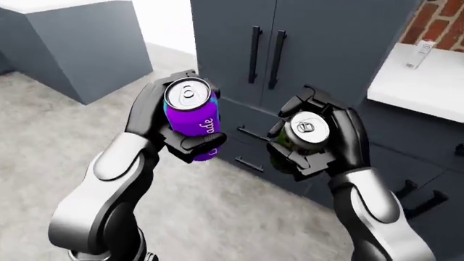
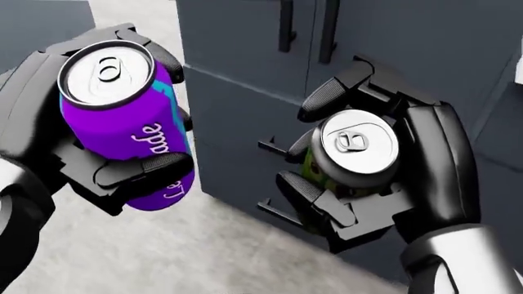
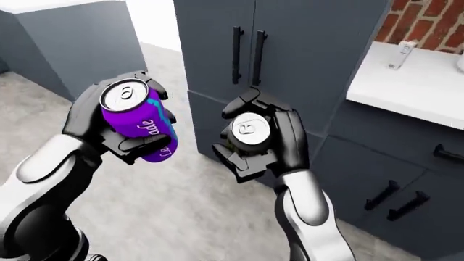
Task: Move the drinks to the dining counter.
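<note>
Holding two cans | purple can (image 2: 122,131): left fingers (image 2: 143,171) | green can (image 2: 347,162): right fingers (image 2: 314,196)

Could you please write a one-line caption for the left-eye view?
Left hand grips a purple can, right hand a green can, before dark cabinets.

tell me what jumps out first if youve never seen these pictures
The purple lemonade can in the left hand, left of the head view, is the loudest thing. Beside it, the right hand grips a green can seen top-down, with tall dark cabinets above.
</note>
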Tool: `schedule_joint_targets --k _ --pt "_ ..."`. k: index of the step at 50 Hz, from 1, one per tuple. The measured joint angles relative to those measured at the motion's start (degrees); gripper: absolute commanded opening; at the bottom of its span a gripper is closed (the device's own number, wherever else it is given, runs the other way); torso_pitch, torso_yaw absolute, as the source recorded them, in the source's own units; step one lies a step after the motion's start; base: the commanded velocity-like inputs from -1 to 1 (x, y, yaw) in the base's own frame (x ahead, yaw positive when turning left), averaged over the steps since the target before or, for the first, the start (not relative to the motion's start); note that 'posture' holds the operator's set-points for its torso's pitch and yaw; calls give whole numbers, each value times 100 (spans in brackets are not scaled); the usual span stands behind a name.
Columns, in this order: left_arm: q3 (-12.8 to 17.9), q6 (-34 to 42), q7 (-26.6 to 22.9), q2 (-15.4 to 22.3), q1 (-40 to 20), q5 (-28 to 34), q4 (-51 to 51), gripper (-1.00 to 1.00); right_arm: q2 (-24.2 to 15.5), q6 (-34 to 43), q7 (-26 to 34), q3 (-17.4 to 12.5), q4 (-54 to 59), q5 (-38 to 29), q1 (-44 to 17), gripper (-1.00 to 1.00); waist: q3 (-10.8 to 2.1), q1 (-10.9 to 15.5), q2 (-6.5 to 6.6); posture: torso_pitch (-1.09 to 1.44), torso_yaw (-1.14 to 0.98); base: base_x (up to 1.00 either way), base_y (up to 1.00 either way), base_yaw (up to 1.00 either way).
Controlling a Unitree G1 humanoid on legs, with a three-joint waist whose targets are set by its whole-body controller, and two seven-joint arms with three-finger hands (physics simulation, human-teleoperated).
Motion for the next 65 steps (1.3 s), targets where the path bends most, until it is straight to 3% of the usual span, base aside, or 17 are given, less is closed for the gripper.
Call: schedule_joint_targets --k 5,9,11,18,22,24,30,32,35,38,46,50,53,59,62,63,65 --pt "188 203 3 77 134 -22 -344 -100 20 -188 -59 23 97 10 58 -100 -52 -16 -366 0 0 0 0 100" --pt "137 215 -63 27 299 -125 -499 -100 11 -141 -153 -13 115 -57 160 -100 -34 -157 -298 0 0 0 0 100" --pt "159 248 -91 28 327 -174 -503 -100 13 -80 -178 -54 111 -54 103 -100 -69 -162 -175 0 0 0 0 100" --pt "215 148 -43 36 486 -184 -674 -100 -31 -155 -224 -149 -14 53 41 -100 -89 -196 539 0 0 0 0 100" --pt "334 191 -35 94 707 -105 -592 -100 19 -33 -163 33 164 192 81 -100 -84 37 441 0 0 0 0 100" --pt "318 158 -42 90 716 -76 -604 -100 -7 45 -176 8 161 215 23 -100 -116 58 293 0 0 0 0 100" --pt "288 7 -113 91 696 -84 -654 -100 9 -131 -222 82 52 165 -45 -100 -2 -89 -128 0 0 0 0 100" --pt "216 -86 -126 86 706 -51 -615 -100 -17 -95 -213 38 35 168 -90 -100 -77 -171 -327 0 0 0 0 100" --pt "25 -82 -219 56 843 -38 -515 -100 -47 -62 -232 -117 131 123 -26 -100 -23 -167 -319 0 0 0 0 100" --pt "58 -56 -275 69 807 25 -501 -100 -55 -48 -259 -126 157 92 -59 -100 -66 -154 -146 0 0 0 0 100" --pt "124 -122 -347 31 723 106 -667 -100 -24 -229 -258 -53 216 58 -63 -100 -133 -205 595 0 0 0 0 100" --pt "234 -120 -331 47 890 224 -497 -100 38 -210 -186 129 293 129 28 -100 -123 18 474 0 0 0 0 100" --pt "248 -67 -312 37 828 247 -580 -100 -31 -177 -174 178 239 89 20 -100 -120 22 212 0 0 0 0 56" --pt "249 -69 -307 19 813 210 -610 -100 60 -249 -88 271 237 -85 50 -100 203 -41 -129 0 0 51 0 0" --pt "208 -139 -332 18 819 174 -662 -100 84 -317 -91 201 220 -150 90 -100 168 -23 -310 0 0 100 0 0" --pt "189 -169 -334 -3 802 169 -673 -100 66 -337 -101 168 206 -168 80 -100 91 -35 -336 0 0 100 0 0" --pt "37 -206 -367 -68 926 135 -623 -100 43 -357 -124 57 242 -215 195 -100 119 -103 -131 0 0 100 0 0"
